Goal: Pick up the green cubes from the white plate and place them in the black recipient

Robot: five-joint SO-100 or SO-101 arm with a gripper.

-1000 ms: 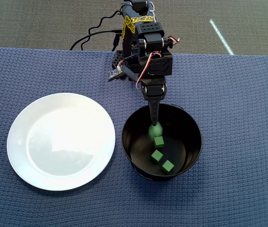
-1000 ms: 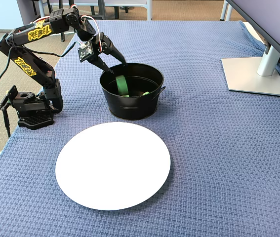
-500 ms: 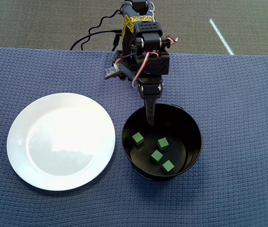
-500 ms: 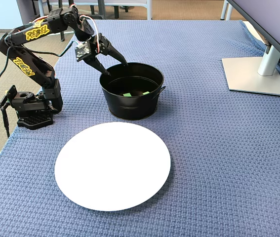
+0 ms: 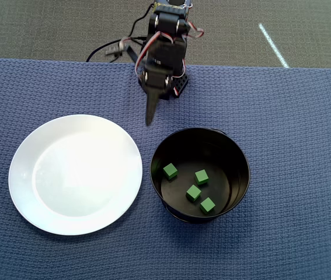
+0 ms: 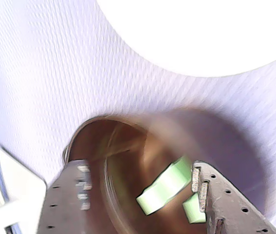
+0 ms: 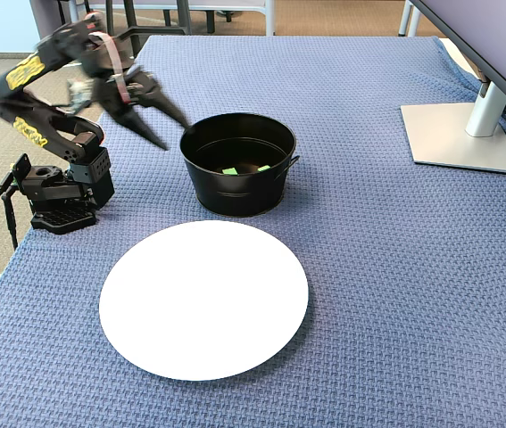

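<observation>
Overhead view
- black recipient (image 5: 200, 175): round pot on the blue cloth (image 5: 305, 146); taken here as the landmark.
- green cubes: all four lie on the flat bottom of the recipient, none touching another. One (image 5: 170, 171) sits toward the pot's left wall, one (image 5: 201, 177) near the middle, one (image 5: 194, 193) just below it, and one (image 5: 207, 205) nearest the lower wall.
- white plate (image 5: 75, 174): just left of the recipient, close to it but apart; its surface is bare.
- gripper (image 5: 149, 116): above and left of the recipient's rim, outside the pot, pointing down the picture. From this angle the fingers line up as one dark wedge, so their gap does not show.
- arm base (image 5: 171, 81): on the cloth's far edge, above the recipient.

Wrist view
- black recipient (image 6: 123, 146): blurred and brownish, filling the lower middle.
- green cubes: two pale green blurs show inside the pot, one larger (image 6: 164, 187), one smaller (image 6: 193, 208) right of it against a finger.
- gripper (image 6: 138, 187): fingers partly open, nothing between them; the pot shows through the gap.
- white plate (image 6: 196, 34): beyond the recipient, at the top edge.

Fixed view
- gripper (image 7: 174, 132): released and empty, jaws partly open, tips just left of the recipient's rim.
- black recipient (image 7: 238, 165): two green specks (image 7: 229, 170) (image 7: 262, 168) show inside.
- white plate (image 7: 203, 299): in front of the recipient, apart from it.
- monitor stand (image 7: 462, 134): well to the right of the recipient.
</observation>
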